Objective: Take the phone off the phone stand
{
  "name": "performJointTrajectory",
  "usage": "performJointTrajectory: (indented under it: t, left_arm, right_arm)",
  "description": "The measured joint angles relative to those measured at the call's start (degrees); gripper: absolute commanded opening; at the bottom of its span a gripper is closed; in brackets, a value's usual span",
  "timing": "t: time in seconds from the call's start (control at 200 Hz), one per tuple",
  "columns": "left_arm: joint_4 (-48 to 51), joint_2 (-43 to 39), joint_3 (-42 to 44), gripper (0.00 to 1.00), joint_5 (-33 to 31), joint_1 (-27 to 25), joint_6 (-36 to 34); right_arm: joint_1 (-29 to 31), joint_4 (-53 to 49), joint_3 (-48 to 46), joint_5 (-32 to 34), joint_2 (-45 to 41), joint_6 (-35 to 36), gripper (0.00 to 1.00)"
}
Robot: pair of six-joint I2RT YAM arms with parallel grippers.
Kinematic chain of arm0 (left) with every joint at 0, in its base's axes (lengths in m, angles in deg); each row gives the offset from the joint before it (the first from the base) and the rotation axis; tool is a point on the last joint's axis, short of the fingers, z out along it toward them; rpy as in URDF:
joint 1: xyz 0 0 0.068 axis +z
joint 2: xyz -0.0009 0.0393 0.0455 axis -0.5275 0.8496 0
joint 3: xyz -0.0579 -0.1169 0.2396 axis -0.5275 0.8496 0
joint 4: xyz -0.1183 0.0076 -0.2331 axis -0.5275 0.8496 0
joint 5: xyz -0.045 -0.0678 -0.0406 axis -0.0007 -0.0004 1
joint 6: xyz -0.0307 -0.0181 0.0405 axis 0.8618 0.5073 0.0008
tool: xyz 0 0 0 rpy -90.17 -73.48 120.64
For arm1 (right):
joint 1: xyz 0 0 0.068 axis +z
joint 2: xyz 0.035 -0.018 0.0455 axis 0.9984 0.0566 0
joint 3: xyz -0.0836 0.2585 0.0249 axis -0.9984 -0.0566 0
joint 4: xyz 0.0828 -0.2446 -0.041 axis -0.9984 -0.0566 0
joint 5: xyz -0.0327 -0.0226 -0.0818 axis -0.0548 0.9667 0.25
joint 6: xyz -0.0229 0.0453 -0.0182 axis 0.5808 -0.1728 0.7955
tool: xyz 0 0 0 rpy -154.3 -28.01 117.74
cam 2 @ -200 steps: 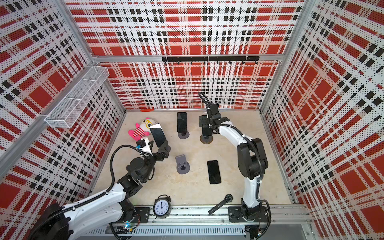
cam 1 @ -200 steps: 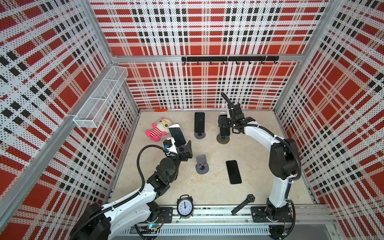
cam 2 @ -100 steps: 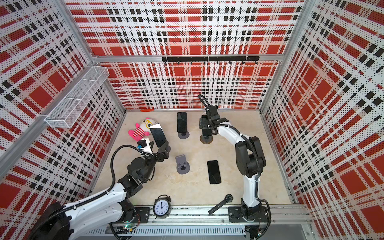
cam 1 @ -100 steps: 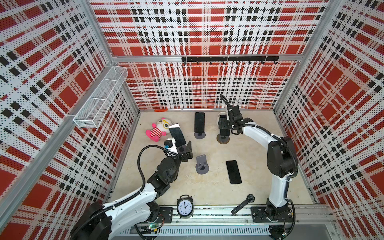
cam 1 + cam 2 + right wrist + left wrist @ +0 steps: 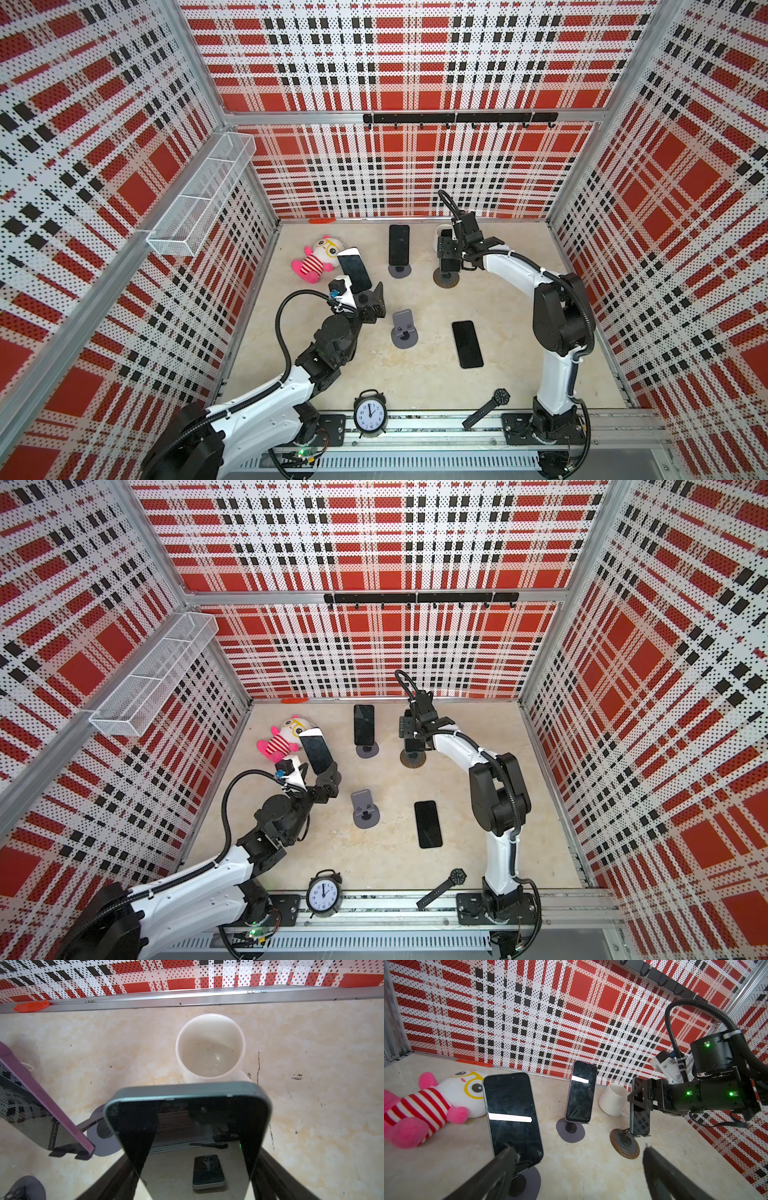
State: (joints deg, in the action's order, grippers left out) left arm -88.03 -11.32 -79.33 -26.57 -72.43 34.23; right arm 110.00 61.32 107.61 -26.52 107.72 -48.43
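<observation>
The right jaws straddle the two long edges of the green-framed black glass phone (image 5: 187,1118) and lie close against them. In the right wrist view their tips are blurred, and I cannot tell whether they press on the phone. It stands upright in the round wood-rimmed metal stand (image 5: 625,1145), its lower edge on two small hooks; in both top views the right arm (image 5: 511,266) covers most of it. Just beyond, toward the back wall, sits a smooth white ceramic mug (image 5: 209,1047). The left jaws gape wide, holding nothing. They are blurred and cropped in the left wrist view, one hiding the bottom corner of a silver-edged glossy phone (image 5: 512,1118) on a grey disc stand (image 5: 533,1180). A purple-edged phone (image 5: 581,1093) leans on another grey disc base (image 5: 562,1132). A striped pink plush toy (image 5: 316,262) lies partly behind the silver-edged phone on the mottled beige tabletop (image 5: 507,324)
</observation>
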Motion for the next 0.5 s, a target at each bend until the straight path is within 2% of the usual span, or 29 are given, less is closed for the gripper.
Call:
performJointTrajectory:
  t: [0.145, 0.501]
  left_arm:
    - [0.0, -0.5, 0.0, 0.98, 0.0, 0.0, 0.0]
    - [0.0, -1.0, 0.0, 0.98, 0.0, 0.0, 0.0]
  right_arm:
    - [0.2, 0.0, 0.0, 0.7, -0.2, -0.1, 0.78]
    - [0.2, -0.1, -0.2, 1.0, -0.7, -0.2, 0.76]
